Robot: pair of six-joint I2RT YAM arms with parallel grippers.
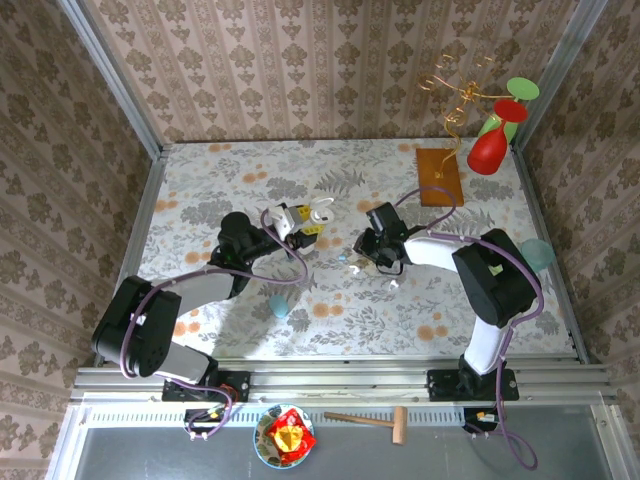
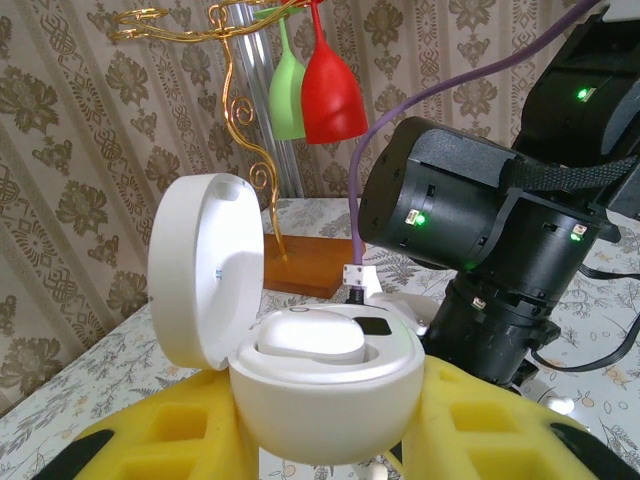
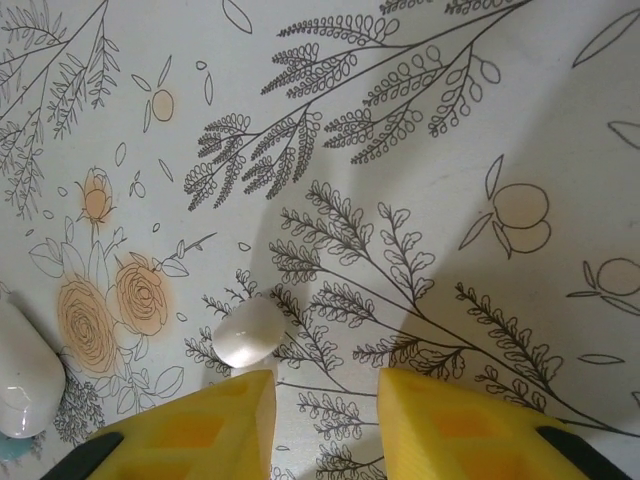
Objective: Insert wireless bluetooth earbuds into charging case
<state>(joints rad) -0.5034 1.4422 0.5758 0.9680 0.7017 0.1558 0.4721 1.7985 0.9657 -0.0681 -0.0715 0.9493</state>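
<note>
My left gripper [image 1: 303,225] is shut on a white charging case [image 2: 325,395], held upright between the yellow fingers [image 2: 160,435] above the table's middle. The lid [image 2: 205,265] stands open to the back. One white earbud [image 2: 310,335] sits in the case's left well. My right gripper [image 3: 325,400] points down at the table, open, with only cloth between its fingers. A loose white earbud [image 3: 248,332] lies just beyond its left fingertip [image 3: 240,395], outside the gap. In the top view the right gripper [image 1: 368,255] hovers beside small earbuds [image 1: 354,264], with another earbud [image 1: 393,284] nearby.
A larger white rounded piece [image 3: 25,375] lies at the left edge of the right wrist view. A pale blue object [image 1: 281,305] rests near the left arm and a pale blue cup [image 1: 537,252] by the right wall. A wooden block with a gold wire stand [image 1: 440,176] and red glass [image 1: 488,150] stands at the back right.
</note>
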